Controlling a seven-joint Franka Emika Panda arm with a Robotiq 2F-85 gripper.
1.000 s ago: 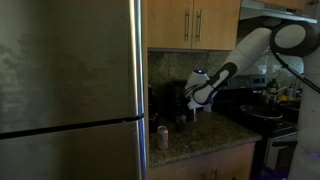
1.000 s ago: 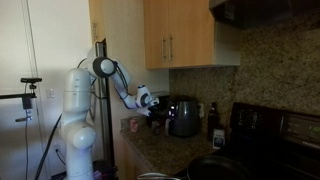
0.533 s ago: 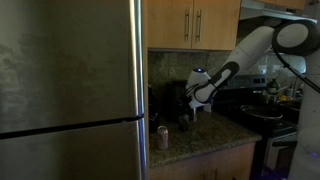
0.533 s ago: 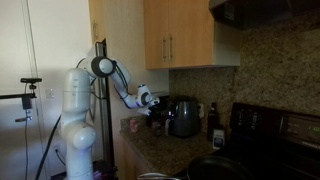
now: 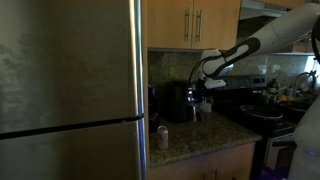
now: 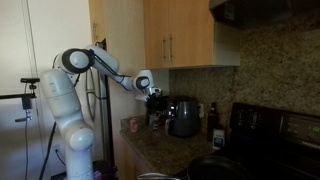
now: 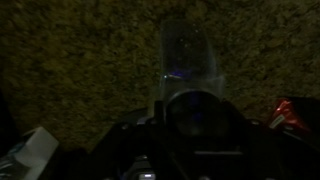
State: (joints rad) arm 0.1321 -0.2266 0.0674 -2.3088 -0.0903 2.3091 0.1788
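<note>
Transport seems the step in hand: the gripper (image 5: 207, 88), its jaws half closed around a clear glass (image 7: 190, 62), holds it above the counter (image 5: 195, 140) near the air fryer (image 5: 178, 102), so the next move probably needs a slow, level path.

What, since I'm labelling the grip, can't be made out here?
Gripper: too small and dim in both exterior views to tell whether its jaws are open.
Clear glass: wrist view too dark to show whether it is gripped.
Red object: cut off by the wrist view's right edge.
</note>
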